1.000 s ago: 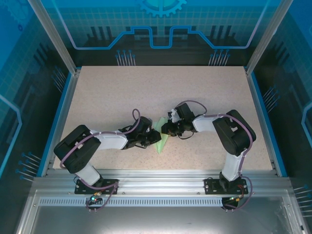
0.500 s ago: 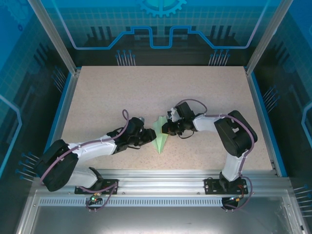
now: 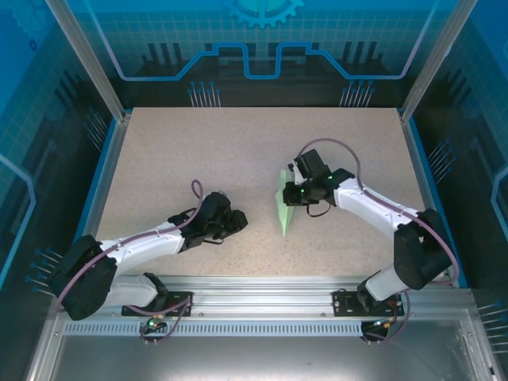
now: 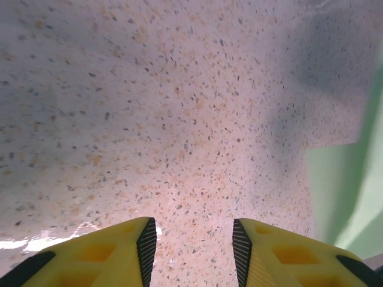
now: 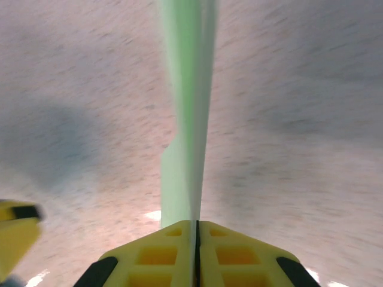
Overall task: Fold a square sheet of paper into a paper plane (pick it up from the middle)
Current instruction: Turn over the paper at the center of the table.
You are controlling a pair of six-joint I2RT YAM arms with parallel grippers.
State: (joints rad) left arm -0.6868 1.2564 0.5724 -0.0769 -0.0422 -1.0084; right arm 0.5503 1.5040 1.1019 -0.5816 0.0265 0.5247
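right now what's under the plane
Bare speckled table shows on all sides of the plane, which the right end effector pinches near its middle. The strip of table directly beneath the paper is covered.

You see a pale mint-green paper plane [image 5: 187,107] over a beige table [image 3: 238,143] flecked dark and orange, the left gripper [image 4: 194,251] yellow with black ribbed pads [image 4: 147,248], white-and-black arms [image 3: 143,246], purple cables [image 3: 349,159] and blue grid-patterned walls [image 3: 262,48].
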